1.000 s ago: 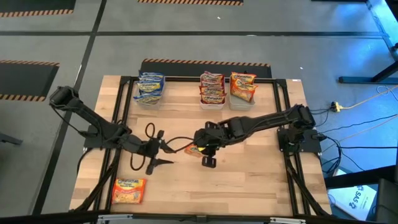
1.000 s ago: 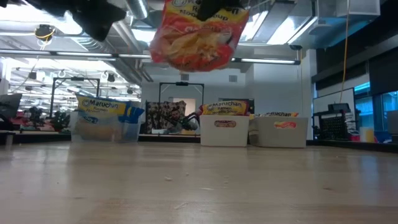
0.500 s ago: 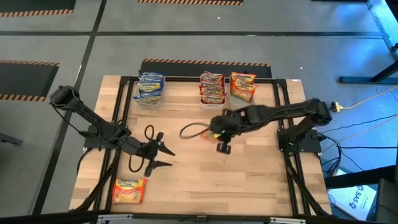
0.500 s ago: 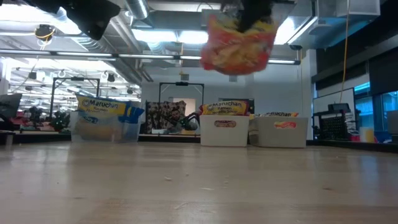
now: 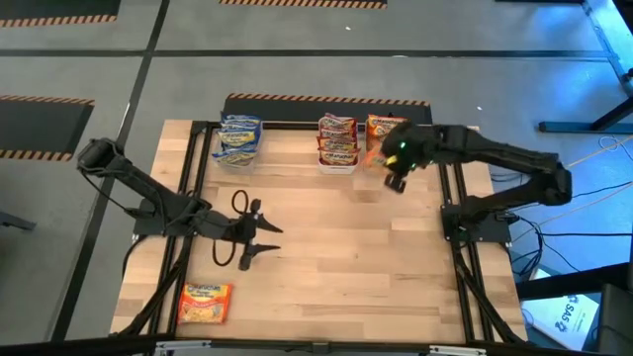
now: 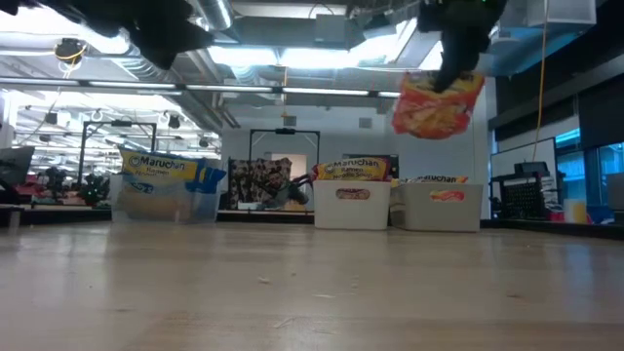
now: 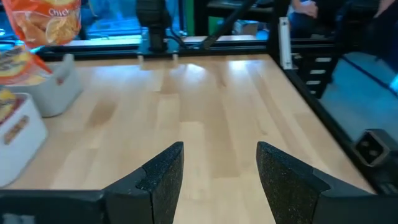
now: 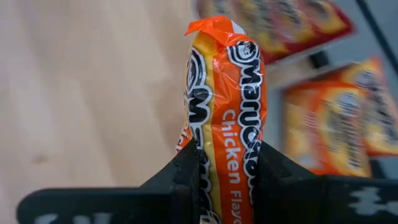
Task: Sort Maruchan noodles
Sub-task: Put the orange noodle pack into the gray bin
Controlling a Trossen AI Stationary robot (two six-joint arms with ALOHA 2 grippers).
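My right jaws are clamped on an orange Maruchan packet — "Chicken Flavor" reads partly along its side — held in the air just above the orange-packet bin. Beside that bin sit the red-packet bin and, farther along, the blue-packet bin. My left jaws stand half open, holding nothing, over the bare surface. One orange packet lies well away from the orange-packet bin, near the surface's front corner.

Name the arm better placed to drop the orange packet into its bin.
Right. The right gripper is shut on the orange packet beside the orange bin; the left gripper hangs open and empty, away from the bins.
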